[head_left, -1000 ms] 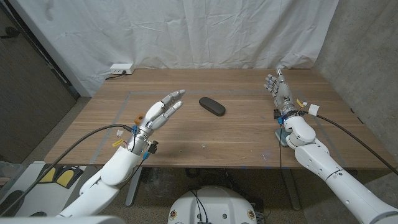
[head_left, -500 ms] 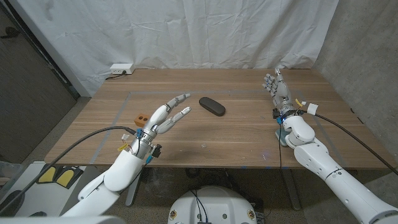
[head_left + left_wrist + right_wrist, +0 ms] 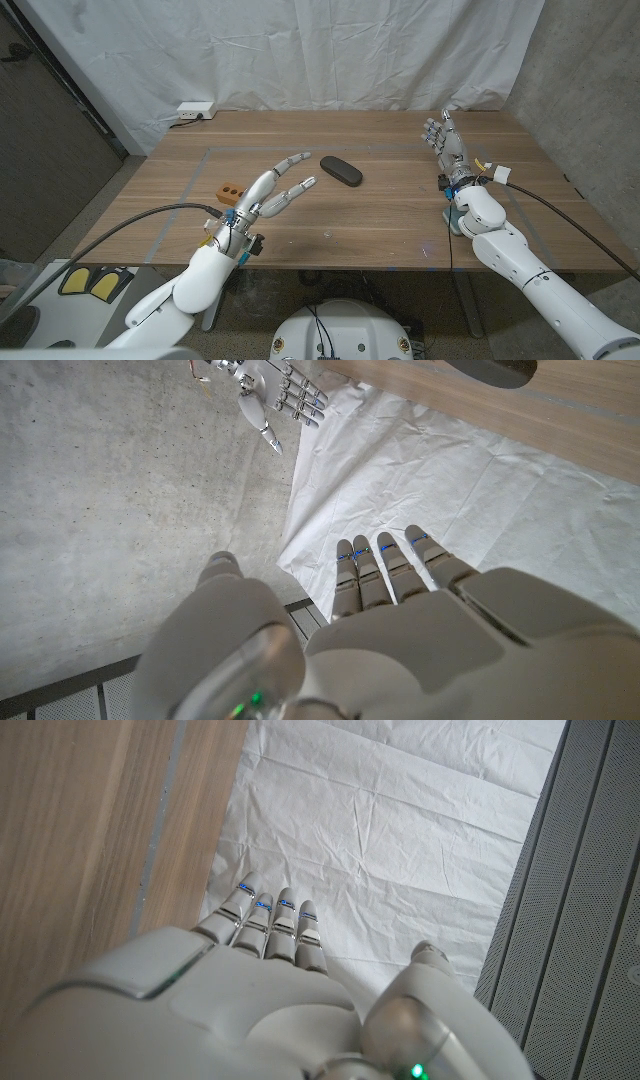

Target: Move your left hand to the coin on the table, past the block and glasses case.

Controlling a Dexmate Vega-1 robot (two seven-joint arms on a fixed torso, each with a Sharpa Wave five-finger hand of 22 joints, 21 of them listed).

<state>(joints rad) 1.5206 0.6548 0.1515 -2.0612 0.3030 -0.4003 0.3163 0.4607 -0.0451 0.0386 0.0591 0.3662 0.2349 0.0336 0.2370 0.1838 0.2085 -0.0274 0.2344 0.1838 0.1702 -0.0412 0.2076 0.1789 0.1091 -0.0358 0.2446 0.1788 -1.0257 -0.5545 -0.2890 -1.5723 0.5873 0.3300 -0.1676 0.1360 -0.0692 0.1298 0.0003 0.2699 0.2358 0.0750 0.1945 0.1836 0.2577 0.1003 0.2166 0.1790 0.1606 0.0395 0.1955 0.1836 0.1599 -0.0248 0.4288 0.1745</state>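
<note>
Left hand [image 3: 268, 192] raised over the tabletop [image 3: 400, 215] toward its left side, fingers spread wide and reaching toward the glasses case [image 3: 341, 170], holding nothing. Orange block [image 3: 230, 191] just beside that hand, nearer the left edge, partly covered by it. Glasses case dark, lying slantwise near the tabletop's middle, toward the far edge.

Left wrist view: palm side of left hand [image 3: 400, 630], fingers straight and apart, against white backdrop cloth [image 3: 480, 500]; glasses case [image 3: 490, 370] cut off at frame edge; right hand [image 3: 275, 390] small across the table (fingers spread).

Right hand [image 3: 447, 150] upright near the right edge, fingers open, empty. Right wrist view: same hand [image 3: 260, 980] beside wood and cloth.

Coin: possibly a tiny speck [image 3: 324, 235] near the front edge, too small to tell.
</note>
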